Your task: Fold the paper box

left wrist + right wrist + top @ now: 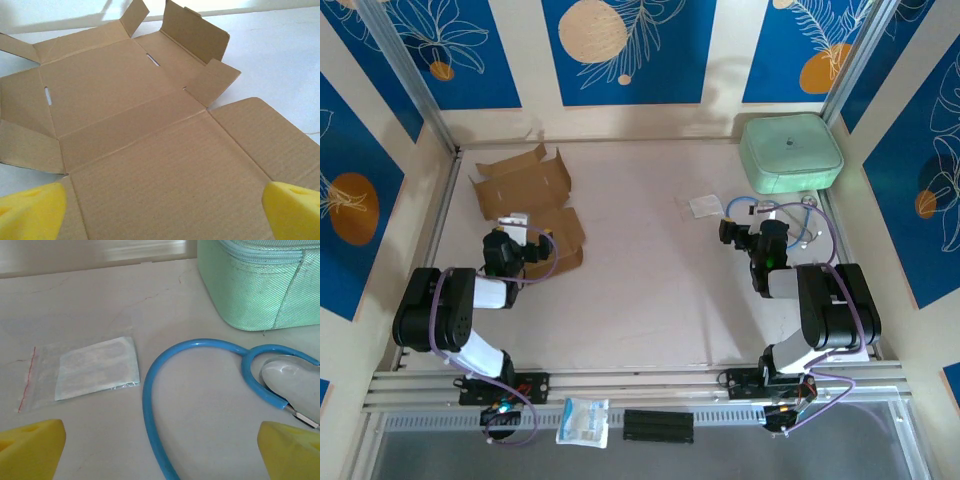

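The paper box (525, 190) is a flat brown die-cut sheet lying at the back left of the table, a few flaps curling up. In the left wrist view the paper box (150, 150) spreads out under my left gripper (165, 210), whose yellow fingertips (30, 212) stand wide apart above its near panel, open with nothing between them. From above, my left gripper (510, 240) hovers over the sheet's near edge. My right gripper (735, 232) sits at the right of the table, far from the box. Its jaws are open over the blue stethoscope tubing in the right wrist view (162, 455).
A mint-green case (790, 152) stands at the back right. A blue-tubed stethoscope (150, 400) and a small clear sachet (95, 370) lie in front of the right gripper. A white packet (584, 421) and a black bar (658, 425) rest on the front rail.
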### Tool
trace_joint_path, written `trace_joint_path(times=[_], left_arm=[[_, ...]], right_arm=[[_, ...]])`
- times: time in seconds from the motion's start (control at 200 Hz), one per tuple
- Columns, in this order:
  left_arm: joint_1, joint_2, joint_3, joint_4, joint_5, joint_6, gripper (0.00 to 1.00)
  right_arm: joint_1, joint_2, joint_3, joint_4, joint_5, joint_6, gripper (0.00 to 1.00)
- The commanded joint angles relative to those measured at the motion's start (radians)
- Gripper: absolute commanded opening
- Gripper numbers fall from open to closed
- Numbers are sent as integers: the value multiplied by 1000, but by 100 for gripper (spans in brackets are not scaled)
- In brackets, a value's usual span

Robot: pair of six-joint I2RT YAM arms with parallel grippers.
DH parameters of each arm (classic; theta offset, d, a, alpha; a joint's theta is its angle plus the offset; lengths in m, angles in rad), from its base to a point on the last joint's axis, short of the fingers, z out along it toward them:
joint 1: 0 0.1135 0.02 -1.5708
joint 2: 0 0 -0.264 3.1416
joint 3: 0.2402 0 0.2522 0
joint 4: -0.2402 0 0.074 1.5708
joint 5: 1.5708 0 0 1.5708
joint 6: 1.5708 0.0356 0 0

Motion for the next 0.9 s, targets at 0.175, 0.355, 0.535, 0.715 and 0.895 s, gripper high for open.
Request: trace_joint_path(times=[0.175,0.355,0.535,0.715,0.895], left_arm=[[0,1,12,23,23,-5,99],[0,1,10,26,23,-5,99],[1,-25,-22,68,-2,-13,99],[-20,-339,24,-286,-170,-92,99],[-67,-541,278,-936,-124,-655,100]], right_arm=[[3,-5,-9,35,7,6,99],[-5,-7,-12,36,-14,10,99],[-14,-68,-32,24,16,36,99],[45,-497,98,-530,89,158,99],[176,-490,440,-1006,-189,333,98]])
